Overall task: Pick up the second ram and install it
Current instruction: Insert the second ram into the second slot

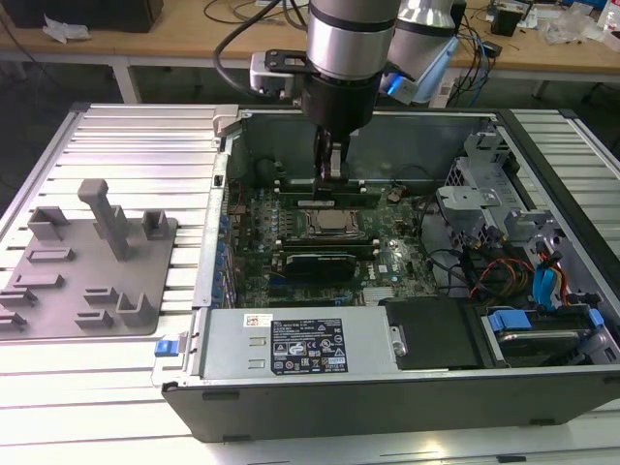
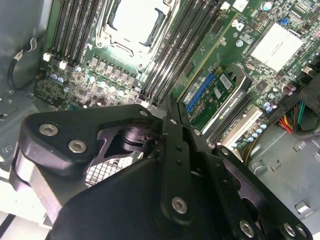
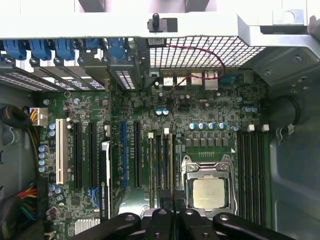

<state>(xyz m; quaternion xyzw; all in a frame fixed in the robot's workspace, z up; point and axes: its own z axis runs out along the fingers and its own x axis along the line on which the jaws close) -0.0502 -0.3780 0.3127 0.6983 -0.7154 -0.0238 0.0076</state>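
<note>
Print, legibility: none can be read.
1. Power supply housing [image 1: 368, 334], exterior view: large black label [image 1: 308, 349], white print and rows of small marks, too small to make out.
2. Same housing: small white label [image 1: 257, 320] with a red mark; small slots or tabs in the metal below it.
3. Motherboard [image 2: 65, 87], second wrist view: white sticker [image 2: 240, 5], print illegible.
4. Expansion card [image 3: 103, 180], first wrist view: pale lettering, not made out.
</note>
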